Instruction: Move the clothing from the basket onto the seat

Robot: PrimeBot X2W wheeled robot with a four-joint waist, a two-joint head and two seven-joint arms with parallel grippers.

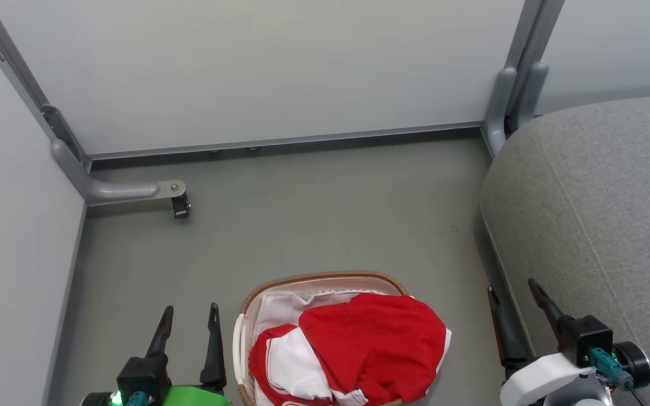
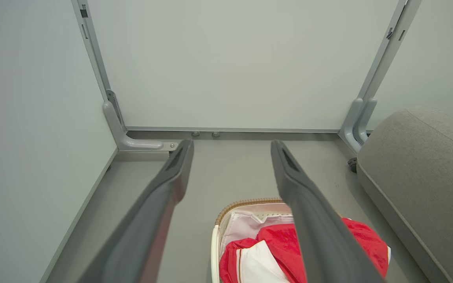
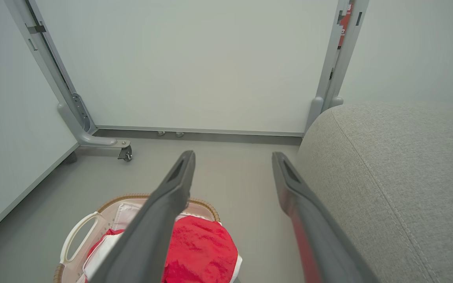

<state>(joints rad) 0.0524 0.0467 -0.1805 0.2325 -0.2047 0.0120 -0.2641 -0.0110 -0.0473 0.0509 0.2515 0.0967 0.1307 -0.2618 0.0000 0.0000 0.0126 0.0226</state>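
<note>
Our left gripper (image 1: pixel 190 308) shows at the lower left of the head view. Its 2 dark fingers are spread apart with nothing between them, just beside the left handle of the basket (image 1: pixel 325 276). Our right gripper (image 1: pixel 511 285) is at the lower right, equally wide and empty, with its tips close against the edge of the seat (image 1: pixel 601 214). The basket stands on the grey floor (image 1: pixel 302 225) between the 2 grippers. The clothing (image 1: pixel 376 338) is heaped inside it, red with white panels, and one fold spills over the right rim. The seat is to the right of the basket and apart from it, and we see no garment on it.

In the left wrist view we look along the parted fingers (image 2: pixel 163 204). The basket sits low in the frame, and the right-hand finger crosses in front of the red cloth. The seat rises at the right edge.

In the right wrist view the fingers (image 3: pixel 159 220) again stand wide. The basket and its red heap lie at the lower left, partly behind the left-hand finger. The other finger runs close alongside the seat's rounded side.
</note>
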